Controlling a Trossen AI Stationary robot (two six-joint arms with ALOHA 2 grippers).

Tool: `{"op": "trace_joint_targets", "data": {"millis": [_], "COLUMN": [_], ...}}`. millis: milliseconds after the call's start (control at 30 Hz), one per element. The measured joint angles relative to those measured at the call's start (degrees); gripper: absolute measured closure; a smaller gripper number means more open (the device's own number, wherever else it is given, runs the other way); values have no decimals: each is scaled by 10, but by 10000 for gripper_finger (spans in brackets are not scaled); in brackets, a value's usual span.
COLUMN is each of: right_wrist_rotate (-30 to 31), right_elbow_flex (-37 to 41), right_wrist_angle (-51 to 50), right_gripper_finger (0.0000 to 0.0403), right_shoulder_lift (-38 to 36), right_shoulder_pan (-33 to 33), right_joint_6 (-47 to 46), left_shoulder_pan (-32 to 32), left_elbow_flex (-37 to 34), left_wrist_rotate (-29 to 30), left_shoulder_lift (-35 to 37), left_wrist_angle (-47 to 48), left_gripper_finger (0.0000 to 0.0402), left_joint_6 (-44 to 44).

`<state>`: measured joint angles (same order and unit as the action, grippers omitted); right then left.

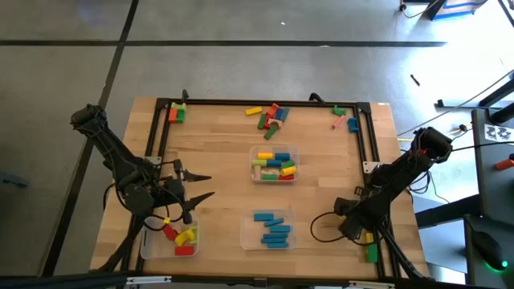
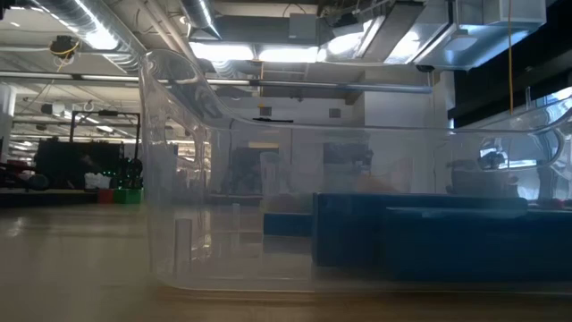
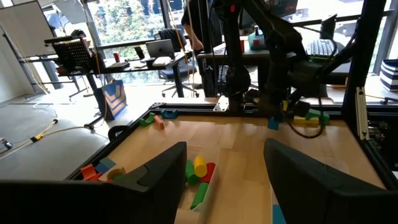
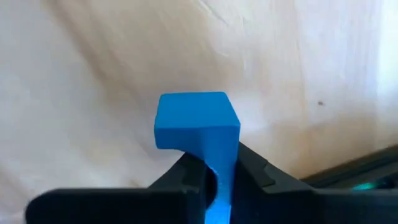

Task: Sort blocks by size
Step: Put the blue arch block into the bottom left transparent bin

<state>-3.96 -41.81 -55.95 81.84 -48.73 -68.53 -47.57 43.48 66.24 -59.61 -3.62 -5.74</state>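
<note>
Wooden and pale, the counter (image 1: 217,160) fills the middle of the high view. My left end effector (image 1: 202,186) sits at the left side, fingers spread apart, holding nothing. Just below it is a clear tray (image 1: 149,245) with red and yellow blocks (image 1: 181,238). A middle tray (image 1: 295,149) holds mixed blocks (image 1: 275,166) of many colours. Lower down, another tray (image 1: 246,233) holds only blue blocks (image 1: 274,229). Loose blocks (image 1: 270,116) lie near the top edge, and a few more (image 1: 177,113) sit in the upper left corner. My right end effector (image 1: 347,217) is low at the lower right of the counter; a green block (image 1: 371,253) lies on the counter's edge just below it.

Looking from the low view, the clear wall of a tray (image 2: 179,161) stands close, with blue blocks (image 2: 420,237) inside on the right.

Looking from my left wrist, my two dark fingers (image 3: 165,171) stand wide apart at the bottom. Between them and a bit farther on lie red, yellow and green blocks (image 3: 199,171). My other arm (image 3: 280,68) shows far off at the top.

Looking from my right wrist, my fingers (image 4: 249,171) are clamped on a blue block (image 4: 196,121) in the middle of the frame, over the bare wood.
</note>
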Motion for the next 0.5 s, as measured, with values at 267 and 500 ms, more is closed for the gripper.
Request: {"op": "trace_joint_targets", "data": {"millis": [267,500], "right_wrist_rotate": [22,108], "right_elbow_flex": [-82,-162], "right_wrist_angle": [-2,26], "right_gripper_finger": [367,354], "right_shoulder_lift": [0,-1], "right_shoulder_pan": [0,13], "right_joint_6": [25,31], "left_shoulder_pan": [0,0], "left_elbow_flex": [0,0], "left_wrist_rotate": [0,0], "left_shoulder_lift": [0,0], "left_wrist_angle": [0,0], "left_gripper_finger": [192,192], "left_joint_6": [0,0]}}
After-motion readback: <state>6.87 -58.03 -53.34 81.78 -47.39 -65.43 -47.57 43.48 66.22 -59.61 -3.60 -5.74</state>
